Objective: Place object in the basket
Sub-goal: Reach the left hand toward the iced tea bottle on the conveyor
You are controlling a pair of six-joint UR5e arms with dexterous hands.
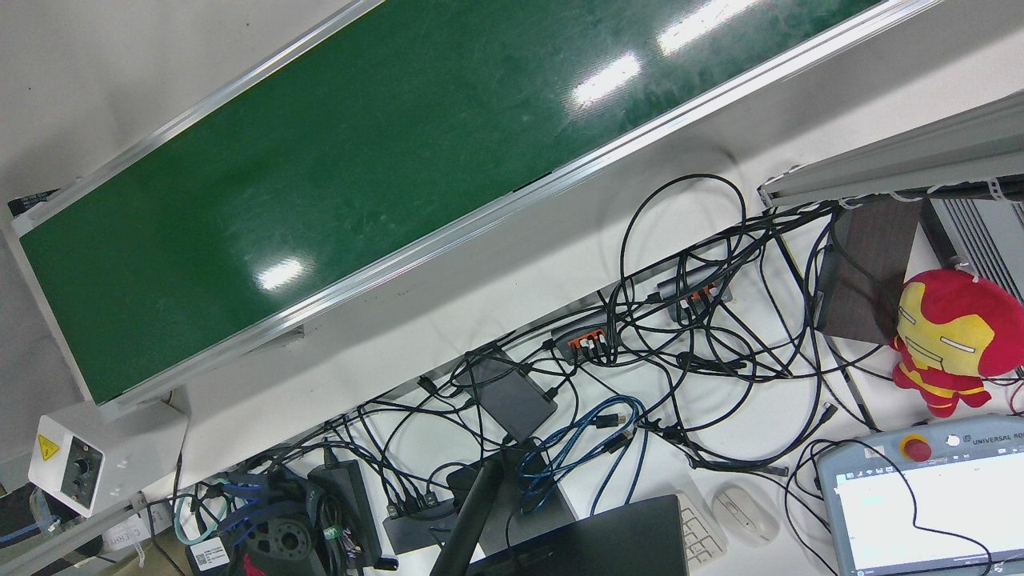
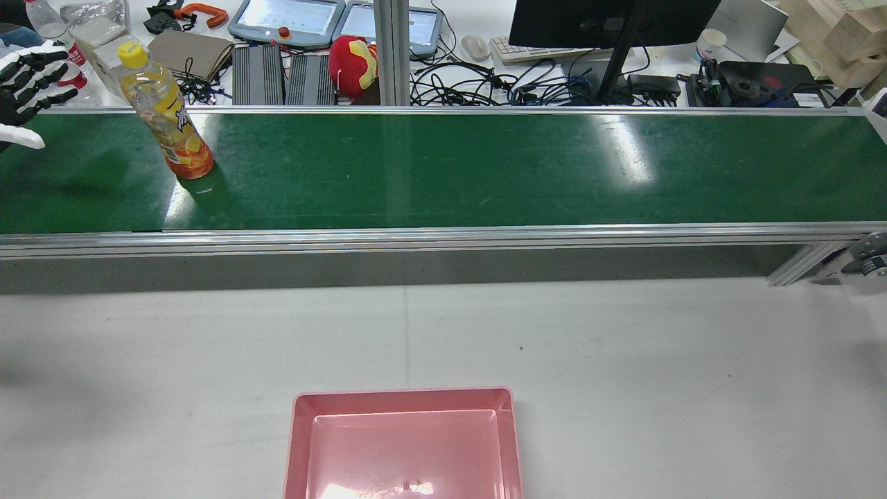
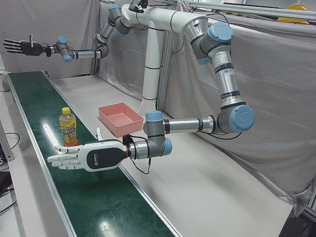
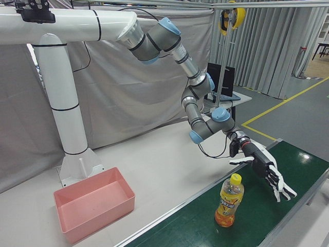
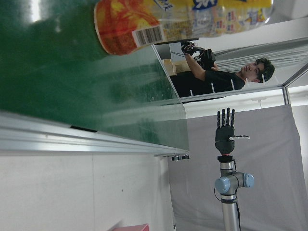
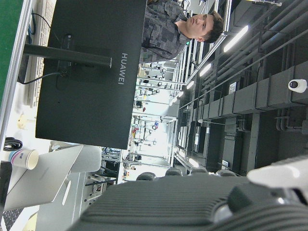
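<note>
My left robot hand (image 3: 81,157) is spread flat, palm facing sideways, fingers apart, nothing in it, hovering over the green belt (image 3: 74,197) at lower left of the left-front view. In the right-front view that same hand (image 4: 270,172) hangs at lower right, fingers splayed and angled down, just beside the bottle (image 4: 229,208) but not touching it. In the rear view only its fingers (image 2: 28,73) poke in at the upper left edge.

The bottle (image 2: 166,112) stands upright on the belt (image 2: 450,170), upper left of the rear view, near the hand. It is clear plastic with a yellow cap, a yellow label with fruit print, and orange drink that shows deepest at the base. My left hand camera catches it (image 5: 183,21) along the top edge, with a barcode on the label.

My right robot hand (image 3: 22,47) is far off at upper left of the left-front view, raised high, fingers stretched out straight, holding nothing.

The pink basket (image 2: 405,443) sits on the grey counter (image 2: 624,360) at bottom centre of the rear view, well apart from the bottle, with nothing in it.
</note>
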